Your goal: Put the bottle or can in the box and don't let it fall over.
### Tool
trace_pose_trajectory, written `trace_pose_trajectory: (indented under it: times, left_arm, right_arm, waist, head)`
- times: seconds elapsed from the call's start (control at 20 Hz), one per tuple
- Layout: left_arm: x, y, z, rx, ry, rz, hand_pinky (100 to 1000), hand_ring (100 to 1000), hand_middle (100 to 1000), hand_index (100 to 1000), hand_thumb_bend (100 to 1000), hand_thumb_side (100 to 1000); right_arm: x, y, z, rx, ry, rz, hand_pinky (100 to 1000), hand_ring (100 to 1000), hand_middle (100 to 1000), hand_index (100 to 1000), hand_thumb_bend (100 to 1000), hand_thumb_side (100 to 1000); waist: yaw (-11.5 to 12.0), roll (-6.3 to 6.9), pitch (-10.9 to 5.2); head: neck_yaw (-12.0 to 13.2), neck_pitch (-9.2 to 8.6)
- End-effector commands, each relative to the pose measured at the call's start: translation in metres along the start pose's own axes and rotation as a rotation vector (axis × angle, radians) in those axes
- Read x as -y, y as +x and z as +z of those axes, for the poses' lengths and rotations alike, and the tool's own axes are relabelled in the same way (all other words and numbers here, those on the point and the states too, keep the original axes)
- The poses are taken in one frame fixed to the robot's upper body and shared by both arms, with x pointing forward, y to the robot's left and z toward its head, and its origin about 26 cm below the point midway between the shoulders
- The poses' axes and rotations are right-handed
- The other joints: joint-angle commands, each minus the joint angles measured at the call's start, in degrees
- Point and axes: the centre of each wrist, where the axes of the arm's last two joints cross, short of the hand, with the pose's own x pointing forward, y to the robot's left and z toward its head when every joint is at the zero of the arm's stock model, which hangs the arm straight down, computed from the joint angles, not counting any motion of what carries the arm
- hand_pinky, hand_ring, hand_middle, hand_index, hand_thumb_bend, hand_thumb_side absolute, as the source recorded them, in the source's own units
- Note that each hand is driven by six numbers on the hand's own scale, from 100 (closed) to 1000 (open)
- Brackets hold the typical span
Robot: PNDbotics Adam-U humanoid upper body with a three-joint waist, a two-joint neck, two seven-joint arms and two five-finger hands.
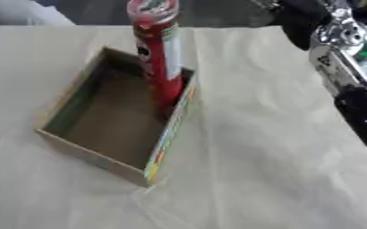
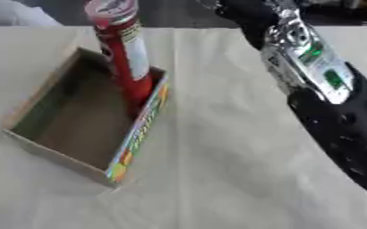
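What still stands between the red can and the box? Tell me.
Nothing visible does: the red can already stands upright inside the box, at its far right corner against the wall. The right arm is apart from it; no hand shows.

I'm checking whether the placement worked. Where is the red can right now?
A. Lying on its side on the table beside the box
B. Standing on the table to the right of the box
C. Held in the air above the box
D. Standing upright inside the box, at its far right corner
D: the red can stands upright with its base down inside the box, against the far right wall, and nothing holds it.
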Motion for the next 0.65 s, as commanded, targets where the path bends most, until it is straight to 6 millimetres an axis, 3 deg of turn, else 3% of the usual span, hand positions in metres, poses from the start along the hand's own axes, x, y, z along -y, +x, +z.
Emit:
trace_pose_trajectory:
  times: [0.05,0.2,0.65]
  left_arm:
    - [-0.008,0.008,-0.006,0.04,0.012,-0.031,1000,750,553,735,100,609]
    - [-0.008,0.008,-0.006,0.04,0.012,-0.033,1000,749,552,735,100,611]
    - [-0.011,0.009,-0.007,0.046,0.022,-0.041,1000,750,552,735,100,610]
  right_arm:
    - [0.014,0.02,0.011,0.057,-0.048,0.026,835,829,939,879,621,196]
    - [0.022,0.019,0.026,0.057,-0.089,0.04,822,816,927,864,644,123]
    - [0.037,0.001,0.072,0.002,-0.156,0.161,825,826,938,869,666,100]
  waist:
    - [-0.6,0.18,-1.38]
    - [-1.5,0.3,-1.46]
    - [-3.6,0.49,-1.55]
  head:
    - [1.0,0.29]
    - [1.9,0.47]
    - [3.9,0.34]
